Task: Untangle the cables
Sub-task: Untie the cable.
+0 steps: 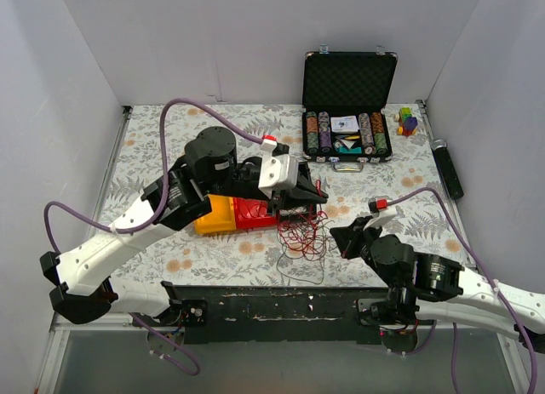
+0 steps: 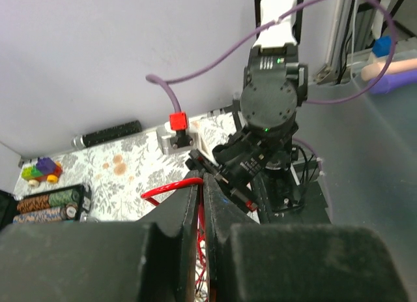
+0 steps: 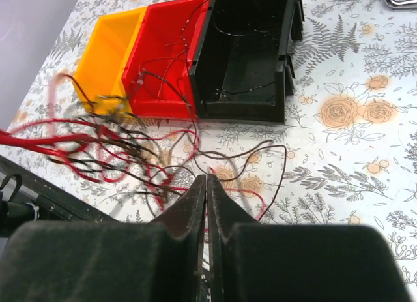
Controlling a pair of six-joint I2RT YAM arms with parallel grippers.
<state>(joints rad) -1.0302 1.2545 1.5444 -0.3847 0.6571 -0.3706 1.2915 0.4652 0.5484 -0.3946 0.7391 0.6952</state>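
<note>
The left pincer is pressed together; thin dark red strands of the cables come out from between its fingers, so it is clamped on them. Directly beneath this pincer sits a black open plastic bin; to its left, in one row and touching, stand a red open plastic bin and a yellow open plastic bin. From the left pincer the tangle of hair-thin dark red, black and pale wires spreads toward the near edge of the flower-patterned bench; a pale loop lies at its near side.

The right pincer is just to the right of the tangle, well above the bench; its fingers meet with only a hairline between them. Black and red strands lie at its tip and just ahead of it; whether one is caught there I cannot tell. Ahead of it the wires sprawl across the bench and up over the bins' rims; a few thin black ones lie inside the red and black bins. To the left of the right pincer some red strands rise off the bench, blurred.

Beyond the left pincer, well apart, stands an open black case of poker chips.
</note>
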